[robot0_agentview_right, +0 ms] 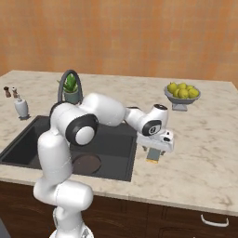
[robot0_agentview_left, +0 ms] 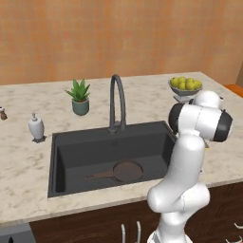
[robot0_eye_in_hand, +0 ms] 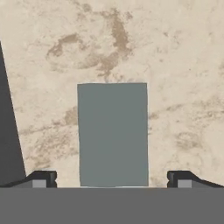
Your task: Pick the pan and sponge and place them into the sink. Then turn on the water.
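1 pan [robot0_agentview_left: 127,171] lies flat on the floor of the sink [robot0_agentview_left: 66,144], at lower centre of the left base view, handle pointing left. 1 sponge [robot0_eye_in_hand: 113,134] rests on the marble counter [robot0_eye_in_hand: 175,65], grey face up, at centre of the hand view, just beside the sink's right rim. 1 gripper [robot0_eye_in_hand: 112,178] hangs directly over the sponge, its 2 fingertips [robot0_eye_in_hand: 43,178] spread wide to either side of it, not touching it. In the right base view the gripper [robot0_agentview_right: 154,157] sits low over the counter, right of the basin. 1 faucet [robot0_agentview_left: 117,102] stands behind the sink. 1 potted plant [robot0_agentview_left: 79,96], 1 soap dispenser [robot0_agentview_left: 36,127] and 1 fruit bowl [robot0_agentview_left: 185,87] stand on the counter.
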Available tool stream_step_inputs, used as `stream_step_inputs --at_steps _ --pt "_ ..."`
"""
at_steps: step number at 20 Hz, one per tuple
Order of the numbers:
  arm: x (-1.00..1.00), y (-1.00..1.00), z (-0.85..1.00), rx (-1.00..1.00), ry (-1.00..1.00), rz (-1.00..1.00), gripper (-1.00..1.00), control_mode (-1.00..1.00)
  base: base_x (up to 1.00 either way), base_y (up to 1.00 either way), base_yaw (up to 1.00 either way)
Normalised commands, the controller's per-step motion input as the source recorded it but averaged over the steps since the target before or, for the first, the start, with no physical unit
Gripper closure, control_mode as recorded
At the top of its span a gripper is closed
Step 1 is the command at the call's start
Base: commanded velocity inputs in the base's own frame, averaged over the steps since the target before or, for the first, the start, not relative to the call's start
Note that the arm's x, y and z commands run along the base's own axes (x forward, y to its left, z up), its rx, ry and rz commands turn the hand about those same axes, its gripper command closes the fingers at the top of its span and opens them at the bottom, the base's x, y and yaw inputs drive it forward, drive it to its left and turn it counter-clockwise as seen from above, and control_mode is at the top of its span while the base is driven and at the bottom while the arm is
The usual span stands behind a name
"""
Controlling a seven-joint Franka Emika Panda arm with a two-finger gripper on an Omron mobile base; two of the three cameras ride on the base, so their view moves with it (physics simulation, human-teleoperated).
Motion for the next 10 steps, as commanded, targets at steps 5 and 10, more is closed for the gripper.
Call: stream_step_inputs --at_steps 5,10 --pt "0.28 -0.02 -0.41 0.0 0.0 0.0 -1.0 -1.0 0.0 0.0 0.0" --pt "0.22 -0.01 -0.34 0.0 0.01 0.0 -1.0 -1.0 0.0 0.0 0.0"
